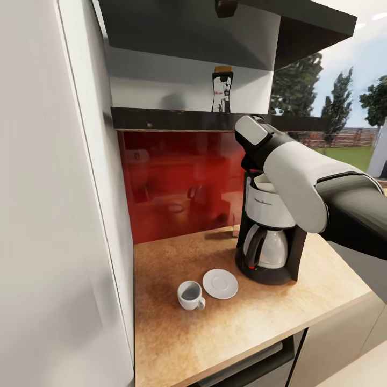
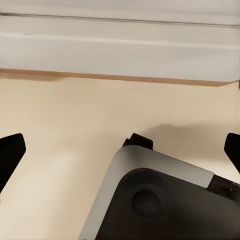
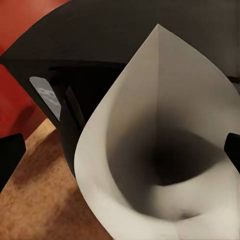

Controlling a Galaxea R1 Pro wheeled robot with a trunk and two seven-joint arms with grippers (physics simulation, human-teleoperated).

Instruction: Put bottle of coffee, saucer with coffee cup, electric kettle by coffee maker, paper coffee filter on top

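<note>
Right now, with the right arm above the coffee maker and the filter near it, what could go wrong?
1. The paper coffee filter looks close to the coffee maker, but whether it sits firmly there is unclear; pulling the right arm away might drag it off.
2. The bulky right arm is close above the machine and could bump it.
3. The coffee cup stands beside the saucer, near the counter edge; a careless reach could knock it.

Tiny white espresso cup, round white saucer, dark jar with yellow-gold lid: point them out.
Tiny white espresso cup (image 1: 190, 295), head view, on its rim.
Round white saucer (image 1: 220, 283), head view, its centre.
Dark jar with yellow-gold lid (image 1: 221, 92), head view, its label.
</note>
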